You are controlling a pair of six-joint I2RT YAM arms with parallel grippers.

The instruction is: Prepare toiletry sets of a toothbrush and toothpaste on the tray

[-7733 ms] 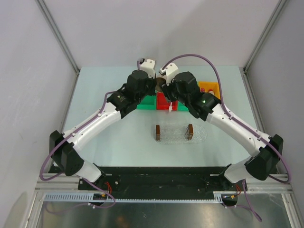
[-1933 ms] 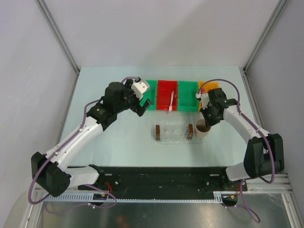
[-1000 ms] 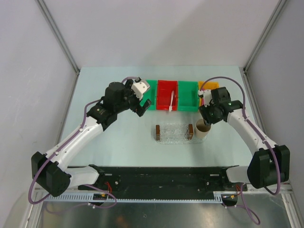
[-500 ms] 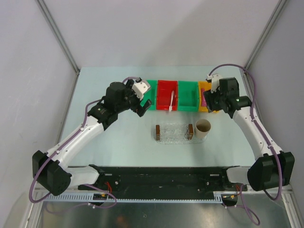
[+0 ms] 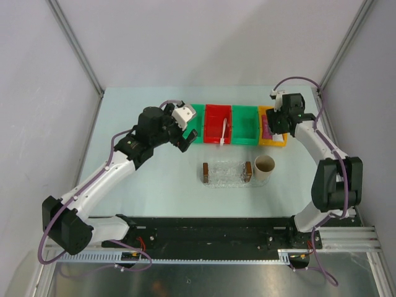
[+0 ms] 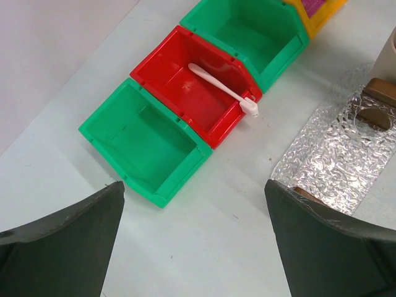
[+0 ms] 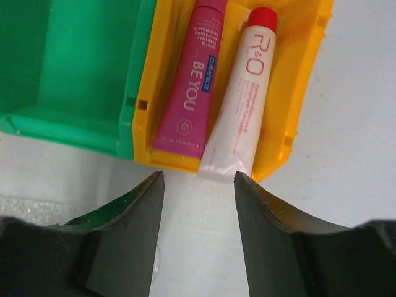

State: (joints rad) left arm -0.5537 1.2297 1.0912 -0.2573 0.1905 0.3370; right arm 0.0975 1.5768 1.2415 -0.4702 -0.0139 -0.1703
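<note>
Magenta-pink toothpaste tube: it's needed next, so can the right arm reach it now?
Probably yes. The right hand hangs open above the flat magenta-pink toothpaste tube, uncovered in the yellow plastic bin; a white red-capped tube beside it may crowd the grasp.

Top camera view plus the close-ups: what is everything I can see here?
Red bin: one, red, back row.
Green bins: two, green, either side of the red bin.
Yellow bin: one, yellow, right end of the row.
Toothbrush: one, white, in the red bin.
Toothpaste: one, magenta, in the yellow bin.
White tube: one, red cap, beside the toothpaste.
Tray: one, clear, brown handles, before the bins.
Cup: one, beige, right of the tray.
Table: one, pale green, under everything.
Left end effector: one, dark, open, above the table.
Right end effector: one, dark, open, above the yellow bin's near edge.
</note>
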